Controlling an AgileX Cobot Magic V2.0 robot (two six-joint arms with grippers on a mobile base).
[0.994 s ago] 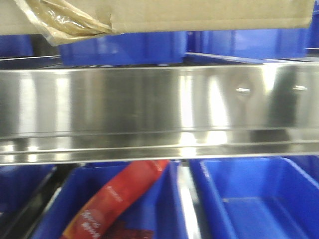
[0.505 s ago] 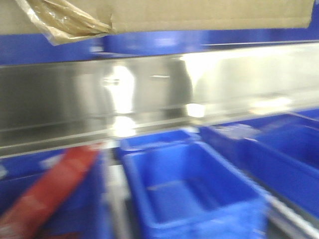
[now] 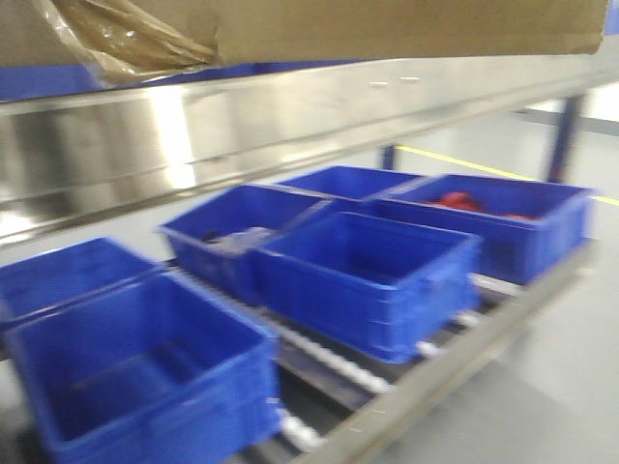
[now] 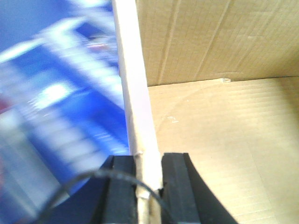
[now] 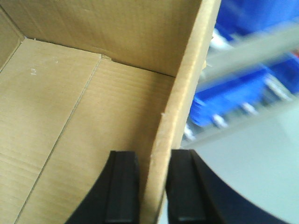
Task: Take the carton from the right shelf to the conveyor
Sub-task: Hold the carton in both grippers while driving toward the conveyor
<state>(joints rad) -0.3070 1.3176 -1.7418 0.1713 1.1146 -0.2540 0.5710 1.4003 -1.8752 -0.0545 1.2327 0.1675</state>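
Note:
The brown carton [image 3: 387, 29] fills the top of the front view, with a wrinkled scrap of tape [image 3: 116, 43] at its left corner. Below it runs the steel rail of the right shelf [image 3: 242, 126]. In the left wrist view my left gripper [image 4: 148, 186] is shut on the carton's left wall [image 4: 135, 93], one finger inside and one outside. In the right wrist view my right gripper [image 5: 152, 186] is shut on the carton's right wall [image 5: 187, 84] in the same way. The carton's bare inside floor [image 5: 56, 116] shows. The conveyor is out of view.
Several blue plastic bins [image 3: 368, 275] stand on the shelf's lower roller level [image 3: 338, 362]; one at the right holds red items [image 3: 464, 201]. Grey floor with a yellow line [image 3: 484, 166] lies beyond a shelf post [image 3: 566, 135].
The view has swung: the shelf rail, first level and close, now slants away, and the bins have slid left and shrunk. The carton keeps its place at the top of the frame.

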